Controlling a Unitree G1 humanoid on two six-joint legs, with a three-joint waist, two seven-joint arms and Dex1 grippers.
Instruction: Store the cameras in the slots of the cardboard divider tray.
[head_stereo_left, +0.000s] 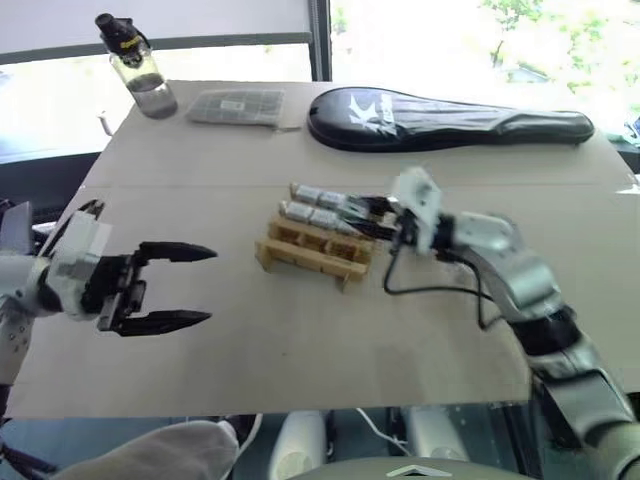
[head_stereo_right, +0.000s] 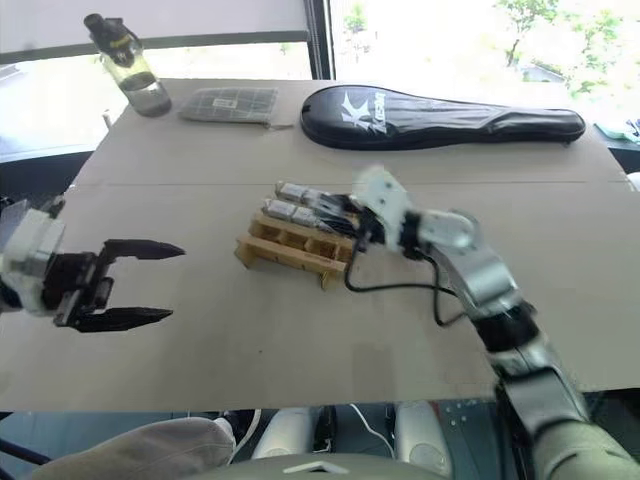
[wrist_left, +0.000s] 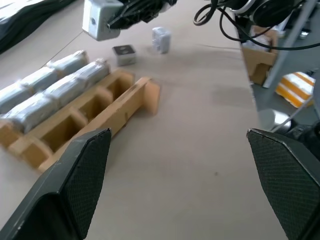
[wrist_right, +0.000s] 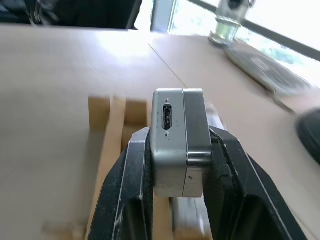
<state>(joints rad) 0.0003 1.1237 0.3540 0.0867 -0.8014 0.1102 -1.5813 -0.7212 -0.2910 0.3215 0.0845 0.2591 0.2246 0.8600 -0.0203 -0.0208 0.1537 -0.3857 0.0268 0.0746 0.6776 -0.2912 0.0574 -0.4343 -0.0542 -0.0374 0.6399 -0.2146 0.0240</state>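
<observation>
Above the cardboard divider tray (head_stereo_left: 313, 250) | right gripper (wrist_right: 179, 165) pinches one camera (wrist_right: 178, 142) by its sides, port end outward, likely so it can drop into a free front slot | back slots hold wrapped cameras (wrist_left: 55, 87) | left gripper (head_stereo_left: 175, 285) spread wide, well aside, keeping clear

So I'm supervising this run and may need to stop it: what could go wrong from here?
1. The right claw pinches the silver-grey boxy camera low on its sides, so it might slip or tilt when lowered.
2. The far rows of the tan cardboard divider tray already hold cameras; the carried one could strike them or a thin wall.
3. Two loose cameras lie near the tray and could get knocked.
</observation>
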